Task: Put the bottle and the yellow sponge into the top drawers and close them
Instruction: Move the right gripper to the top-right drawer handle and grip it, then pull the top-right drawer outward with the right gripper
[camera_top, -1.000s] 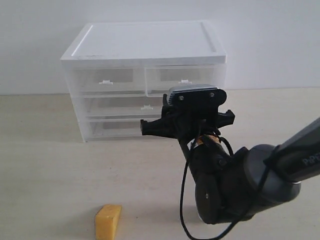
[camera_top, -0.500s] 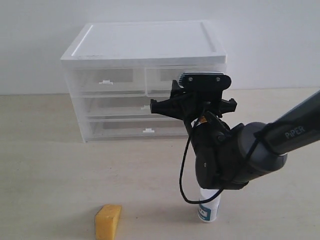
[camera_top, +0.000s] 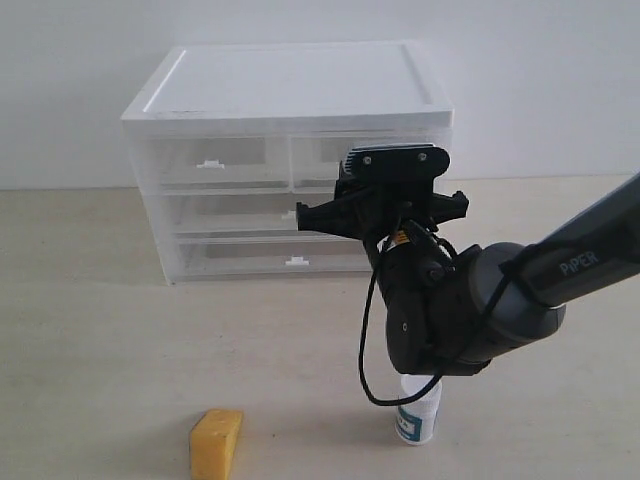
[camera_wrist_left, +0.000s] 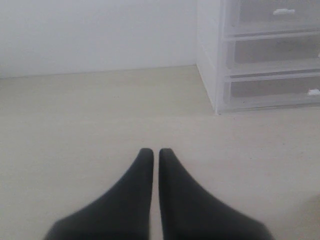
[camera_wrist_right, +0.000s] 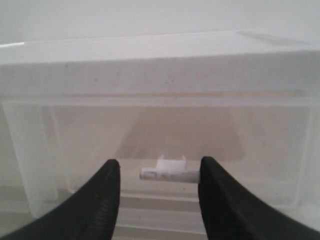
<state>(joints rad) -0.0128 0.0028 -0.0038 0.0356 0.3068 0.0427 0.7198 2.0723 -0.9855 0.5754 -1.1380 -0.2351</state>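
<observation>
**Right end effector**: fingers apart, flanking the tab handle of the right top drawer. I cannot tell whether they touch it. Risk: the tab is small, so an off-centre pinch could slip off, and a hard pull might drag the light cabinet instead of sliding the drawer.

**Left end effector**: fingers together, empty, above the bench.

**Bottle**: upright on the bench, directly under my right arm. Risk: a sagging elbow or the dangling cable could topple it and send it rolling.

**Yellow sponge**: on the bench, well apart from the cabinet.

**Top drawers**: both shut, contents none.
</observation>
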